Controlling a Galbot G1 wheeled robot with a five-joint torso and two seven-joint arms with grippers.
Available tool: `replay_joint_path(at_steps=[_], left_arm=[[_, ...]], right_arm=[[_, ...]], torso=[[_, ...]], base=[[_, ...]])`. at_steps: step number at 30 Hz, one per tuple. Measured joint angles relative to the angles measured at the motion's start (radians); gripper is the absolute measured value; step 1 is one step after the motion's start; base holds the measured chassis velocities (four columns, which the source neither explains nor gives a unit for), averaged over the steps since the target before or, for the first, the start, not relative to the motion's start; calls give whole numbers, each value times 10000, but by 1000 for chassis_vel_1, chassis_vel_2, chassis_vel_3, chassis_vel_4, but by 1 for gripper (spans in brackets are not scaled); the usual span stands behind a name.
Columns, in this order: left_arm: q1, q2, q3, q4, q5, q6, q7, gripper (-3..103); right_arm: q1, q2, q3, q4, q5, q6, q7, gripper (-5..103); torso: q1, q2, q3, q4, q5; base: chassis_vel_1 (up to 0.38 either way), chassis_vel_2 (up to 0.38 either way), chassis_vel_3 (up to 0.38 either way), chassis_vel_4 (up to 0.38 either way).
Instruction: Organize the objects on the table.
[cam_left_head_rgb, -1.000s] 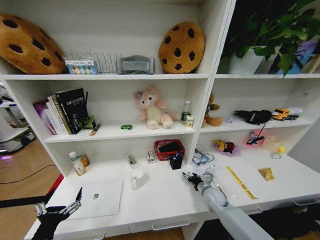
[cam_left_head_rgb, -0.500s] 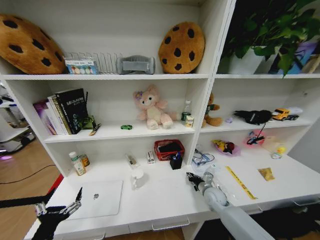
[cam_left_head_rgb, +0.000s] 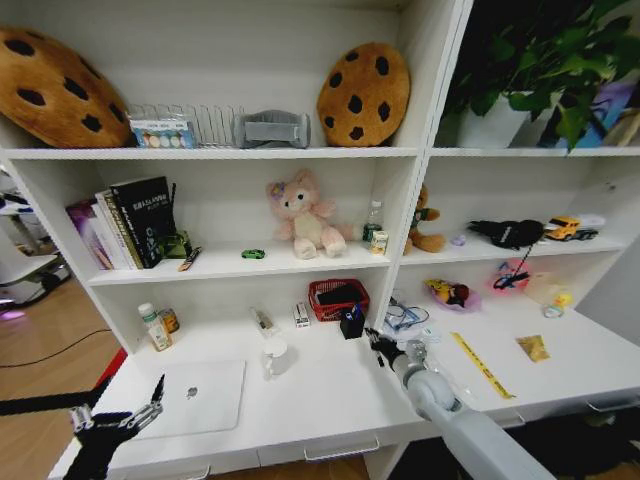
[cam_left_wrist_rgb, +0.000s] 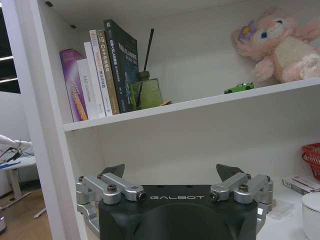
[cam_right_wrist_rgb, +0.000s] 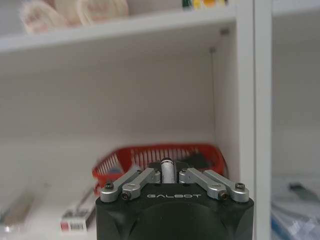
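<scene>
One pen (cam_right_wrist_rgb: 167, 172) sits pinched in the right hand (cam_left_head_rgb: 378, 347); judged best lowered upright into the black holder (cam_left_head_rgb: 351, 322) just ahead.

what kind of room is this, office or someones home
Probably a home study or a child's room: a long white desk with a thin silver laptop, built-in shelves holding upright books, and a pink plush bunny below cookie-shaped cushions.

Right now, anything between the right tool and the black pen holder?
Nothing visible. Right tool, shut on a pen, is just beside the holder, with bare desk between. Red basket sits behind the holder, off the path. Left tool hangs open by the laptop.
</scene>
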Motion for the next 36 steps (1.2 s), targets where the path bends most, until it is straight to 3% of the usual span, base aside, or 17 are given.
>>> replay_joint_path(at_steps=[1,2,6,8,9,12,15,31,33,35,36], left_arm=[[0,0,0,0,0,0,0,100],[0,0,0,0,0,0,0,100],[0,0,-2,0,0,0,0,100],[0,0,0,0,0,0,1,100],[0,0,-1,1,0,1,0,100],[0,-1,-1,0,0,0,0,100],[0,-1,-1,0,0,0,0,100],[0,0,0,0,0,0,0,100],[0,0,0,0,0,0,0,100],[0,0,-1,0,0,0,0,100],[0,0,-1,0,0,0,0,100]], right_arm=[[282,134,-96,-253,-293,590,-99,12],[282,134,-96,-253,-293,590,-99,12],[1392,655,-344,-2022,-1375,2084,-587,12],[1571,759,-369,-2329,-1533,2329,-655,12],[2048,1046,-445,-3079,-1892,2932,-786,12],[2805,1611,-702,-4308,-2217,4054,-916,12],[3185,2035,-902,-4923,-2358,4643,-918,12],[3779,2940,-1097,-6533,-2511,5421,-1332,8],[3766,2989,-1086,-6523,-2423,5358,-1347,24],[3742,2984,-1072,-6487,-2404,5294,-1347,24],[3728,2978,-1065,-6468,-2397,5273,-1348,29]], torso=[[0,0,0,2,0],[0,0,0,2,0],[1,0,0,0,3],[1,0,1,0,2],[1,-1,0,0,3],[1,-1,0,1,1],[1,0,0,3,-1],[1,1,-1,0,1],[1,1,-1,1,2],[1,1,-1,1,1],[0,2,-1,0,2]], base=[[0,0,0,0],[0,0,0,0],[0,0,0,0],[0,0,0,0],[0,0,0,0],[0,0,0,0],[0,0,0,0],[0,0,0,0],[0,0,0,0],[0,0,0,0],[0,0,0,0]])
